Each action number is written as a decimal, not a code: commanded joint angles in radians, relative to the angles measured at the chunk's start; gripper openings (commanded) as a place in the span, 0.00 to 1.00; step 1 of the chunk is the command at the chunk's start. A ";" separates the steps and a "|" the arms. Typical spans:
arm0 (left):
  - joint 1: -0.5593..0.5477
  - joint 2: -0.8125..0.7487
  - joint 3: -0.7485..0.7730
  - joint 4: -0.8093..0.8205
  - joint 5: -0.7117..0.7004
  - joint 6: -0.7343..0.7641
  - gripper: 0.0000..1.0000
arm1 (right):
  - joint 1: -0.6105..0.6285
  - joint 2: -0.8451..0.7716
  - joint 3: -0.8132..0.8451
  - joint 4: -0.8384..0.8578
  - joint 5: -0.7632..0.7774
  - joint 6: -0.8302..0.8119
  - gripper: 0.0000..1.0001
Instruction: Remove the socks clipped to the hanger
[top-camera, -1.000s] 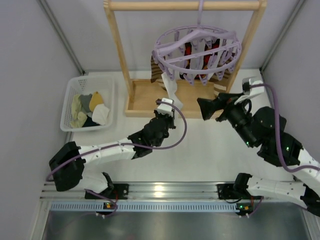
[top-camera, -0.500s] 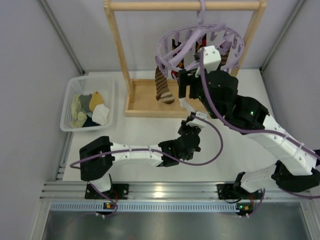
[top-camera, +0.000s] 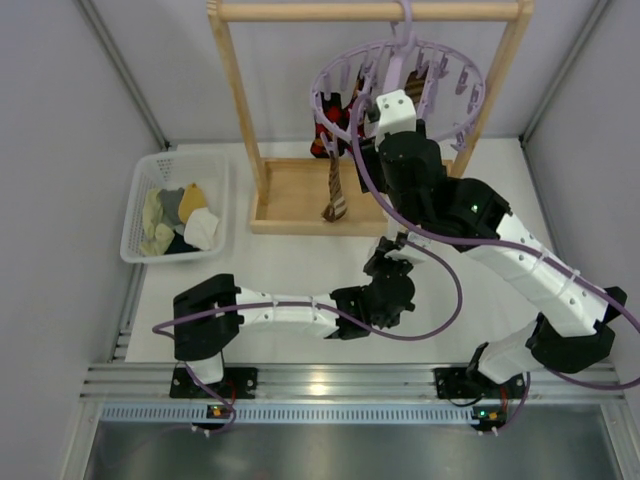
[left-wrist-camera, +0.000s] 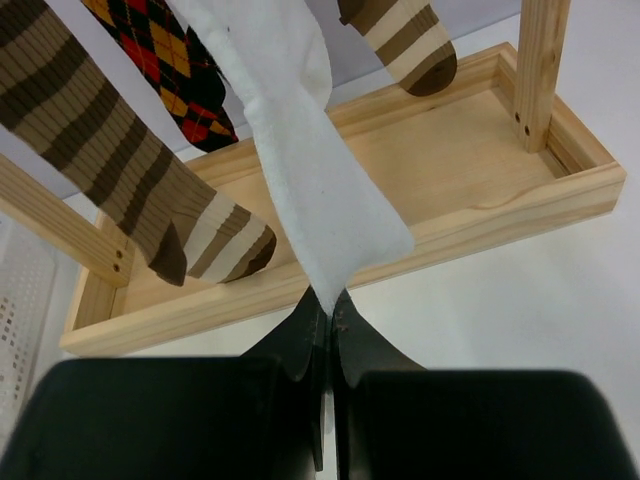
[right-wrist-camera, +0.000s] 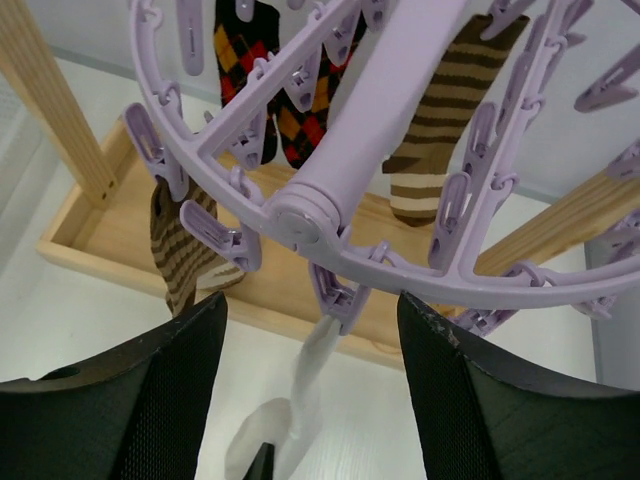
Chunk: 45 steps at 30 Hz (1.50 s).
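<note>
**Figure. Two-arm release of one sock, seen from the wrists and from above.** The rack (top-camera: 240, 110) stood beyond both grippers and carried the hanger (right-wrist-camera: 305, 215) from its top bar, so the socks dangled clear above its base. The hanger's ring lay just ahead of and above the right gripper (right-wrist-camera: 310, 335). Its jaws stood apart and empty, one on either side of a single clip (right-wrist-camera: 335, 290), a placing that seemed meant for pinching that clip open. The white sock (left-wrist-camera: 320, 190) appeared to hang from the same clip and ran down toward the left gripper (left-wrist-camera: 328, 318). That gripper was clenched on the sock's lower tip, apparently to hold the fabric taut and carry it off once freed. A striped sock (left-wrist-camera: 130, 180) and an argyle sock (left-wrist-camera: 170, 70) hung up and to the left of the left gripper, untouched. By this arrangement the white sock was the one in hand, not yet freed from the hanger.
</note>
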<state>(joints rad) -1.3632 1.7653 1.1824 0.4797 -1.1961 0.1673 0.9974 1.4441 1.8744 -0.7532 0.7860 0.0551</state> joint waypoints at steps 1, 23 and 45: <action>-0.005 -0.001 0.043 0.051 -0.025 0.017 0.00 | -0.055 0.002 0.032 -0.046 -0.007 0.015 0.66; -0.011 0.049 0.097 0.050 -0.017 0.026 0.00 | -0.056 -0.103 -0.141 0.021 -0.044 0.092 0.57; -0.036 0.033 0.097 0.051 -0.014 0.037 0.00 | -0.062 0.004 -0.138 0.239 0.091 0.005 0.51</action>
<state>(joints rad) -1.3903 1.8095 1.2560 0.4797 -1.2022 0.2012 0.9340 1.4528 1.7470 -0.6373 0.8059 0.0921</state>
